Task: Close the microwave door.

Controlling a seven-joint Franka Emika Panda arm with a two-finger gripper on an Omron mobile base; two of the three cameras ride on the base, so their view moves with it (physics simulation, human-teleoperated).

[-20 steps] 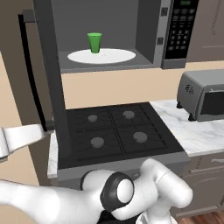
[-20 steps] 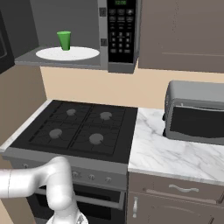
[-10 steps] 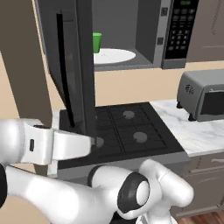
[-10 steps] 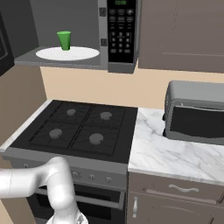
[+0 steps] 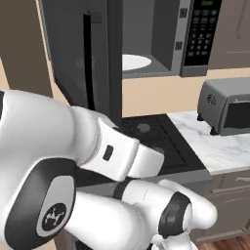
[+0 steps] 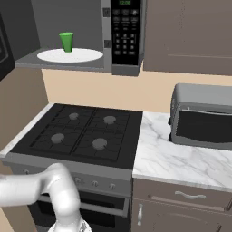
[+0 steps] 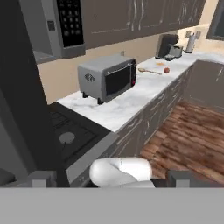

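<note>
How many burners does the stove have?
4, in a square on the cooktop in the right base view: back left, back right, front left, front right. None looks hidden.

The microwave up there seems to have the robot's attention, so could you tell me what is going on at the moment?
The robot arm is swinging the microwave door shut. The door stands partly closed, edge-on across the left of the opening, with its thin black handle facing out. Inside, a white plate with a green cup is visible. Below is the black stove, and a toaster oven sits on the marble counter. The gripper's fingers are set wide apart.
</note>
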